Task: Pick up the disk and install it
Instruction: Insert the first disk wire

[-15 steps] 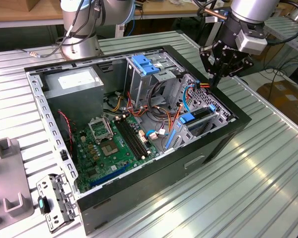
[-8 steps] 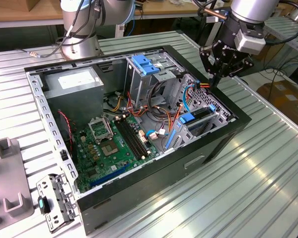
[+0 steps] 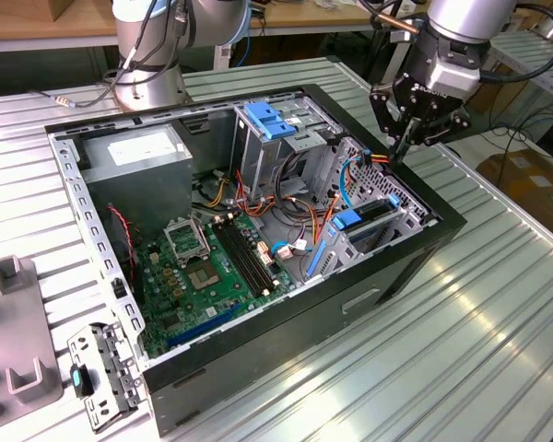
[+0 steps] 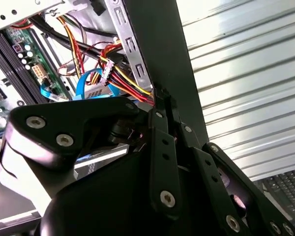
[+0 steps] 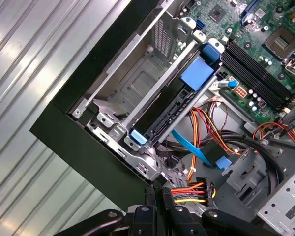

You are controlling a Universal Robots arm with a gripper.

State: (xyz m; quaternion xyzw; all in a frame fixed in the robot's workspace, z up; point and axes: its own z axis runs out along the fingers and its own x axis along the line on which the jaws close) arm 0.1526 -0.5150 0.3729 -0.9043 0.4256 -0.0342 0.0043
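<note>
The disk (image 3: 372, 214), a black drive in a blue plastic frame, sits edge-up in the metal drive cage at the front corner of the open computer case (image 3: 415, 253). In the first wrist view the disk (image 5: 173, 112) lies in its slot with a blue tab at one end and a blue clip at the other. My gripper (image 3: 396, 153) hangs just above the case wall beside the cage, apart from the disk. Its thin fingers are shut, and in both wrist views the gripper (image 4: 162, 97) (image 5: 160, 195) has its tips right next to the red, yellow and orange power cable (image 5: 194, 190).
Inside the case are a green motherboard (image 3: 203, 267), a grey power supply box (image 3: 134, 152), a blue bracket (image 3: 267, 120) on the upper cage, and loose blue and orange cables (image 3: 327, 216). Grey fixtures (image 3: 14, 359) and a metal bracket (image 3: 97, 378) lie at the exterior view's left.
</note>
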